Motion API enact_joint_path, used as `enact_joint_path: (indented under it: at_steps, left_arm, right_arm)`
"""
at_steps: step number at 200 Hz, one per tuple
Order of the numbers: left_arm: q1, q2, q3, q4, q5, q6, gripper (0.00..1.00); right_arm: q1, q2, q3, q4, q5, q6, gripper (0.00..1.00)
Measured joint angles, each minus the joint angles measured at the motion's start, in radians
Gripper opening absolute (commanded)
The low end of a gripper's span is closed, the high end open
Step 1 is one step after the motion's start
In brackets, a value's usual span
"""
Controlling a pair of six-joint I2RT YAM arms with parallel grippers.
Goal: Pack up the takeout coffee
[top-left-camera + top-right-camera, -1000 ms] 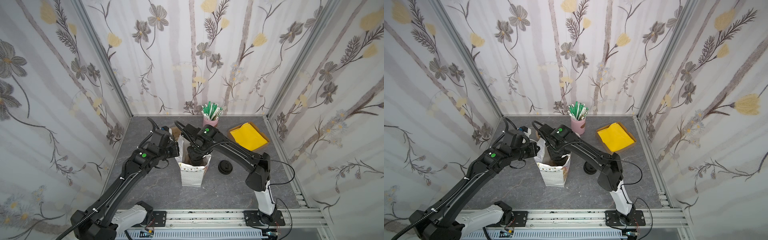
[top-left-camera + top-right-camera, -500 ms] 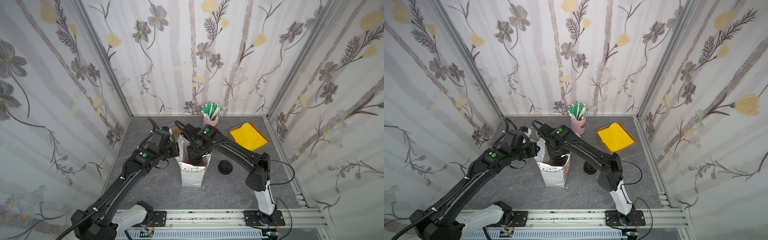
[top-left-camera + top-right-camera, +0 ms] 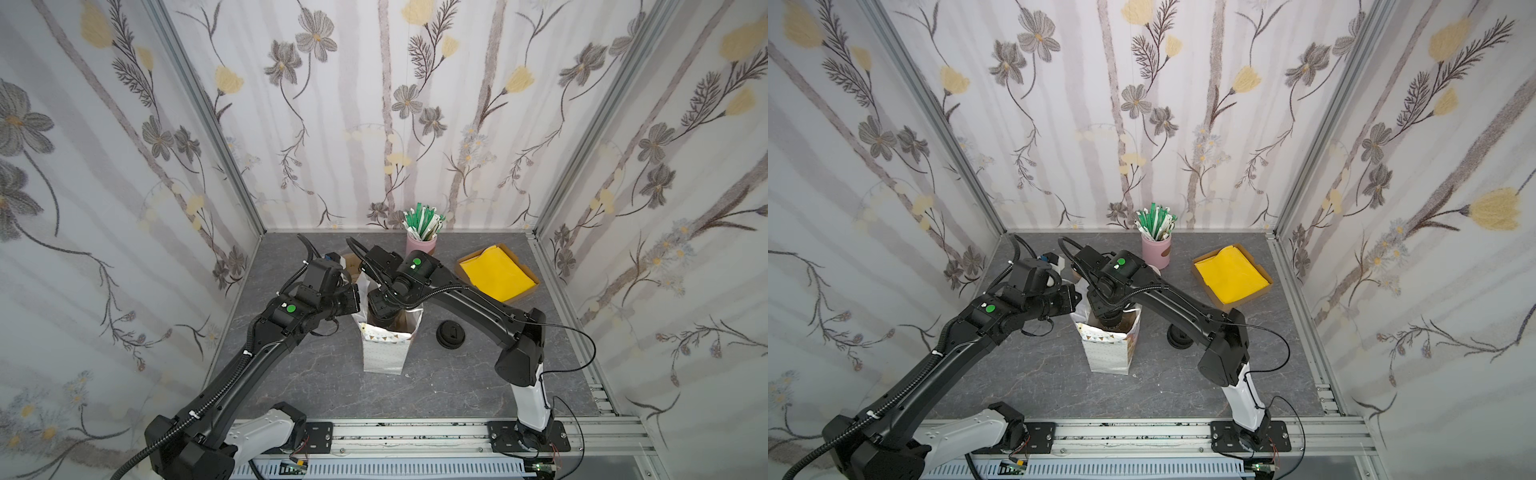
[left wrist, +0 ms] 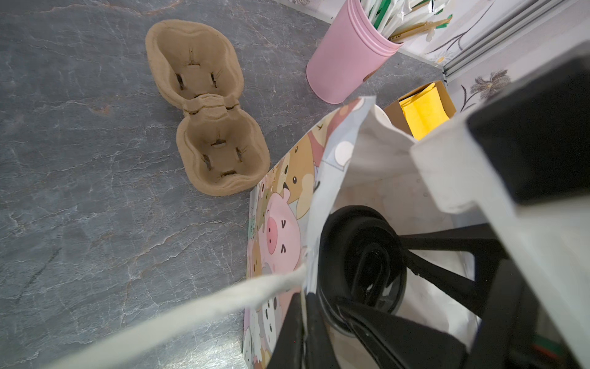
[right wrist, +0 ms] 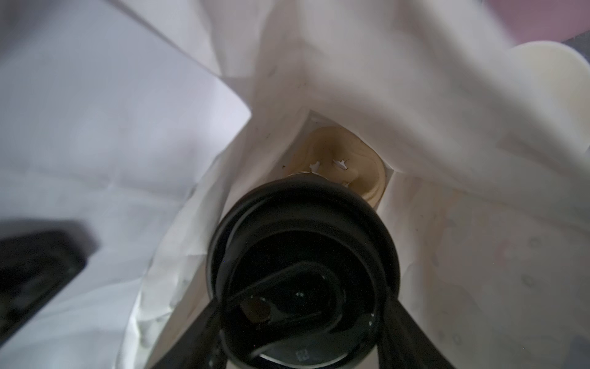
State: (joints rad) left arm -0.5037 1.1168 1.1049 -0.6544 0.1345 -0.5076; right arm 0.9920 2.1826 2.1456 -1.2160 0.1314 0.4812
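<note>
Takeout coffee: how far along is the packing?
Done: the bag stands open with a pulp carrier at its bottom. In hand: the right gripper holds the takeout coffee by its lid, inside the bag, while the left gripper pinches the bag's wall. Remaining: set the cup down, release, pull both grippers out. Whether the cup rests on the carrier cannot be told.

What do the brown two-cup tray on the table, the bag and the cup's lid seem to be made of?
Two-cup tray: probably moulded paper pulp, matte, rough and fibrous.
Bag: likely paper, smooth printed outside, creased white inside.
Lid: apparently plastic, black, slightly glossy with reflections.
</note>
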Motion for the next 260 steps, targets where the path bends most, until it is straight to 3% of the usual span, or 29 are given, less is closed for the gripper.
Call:
enact_joint_path:
  at_steps: [95, 260]
  left_arm:
    - [0.000, 0.000, 0.000, 0.000, 0.000, -0.001, 0.00]
    - [0.000, -0.003, 0.001, 0.001, 0.008, 0.004, 0.00]
  right_arm:
    - [0.012, -0.011, -0.079, 0.008, -0.047, -0.038, 0.27]
    - [-0.054, 0.069, -0.019, -0.002, -0.020, -0.018, 0.28]
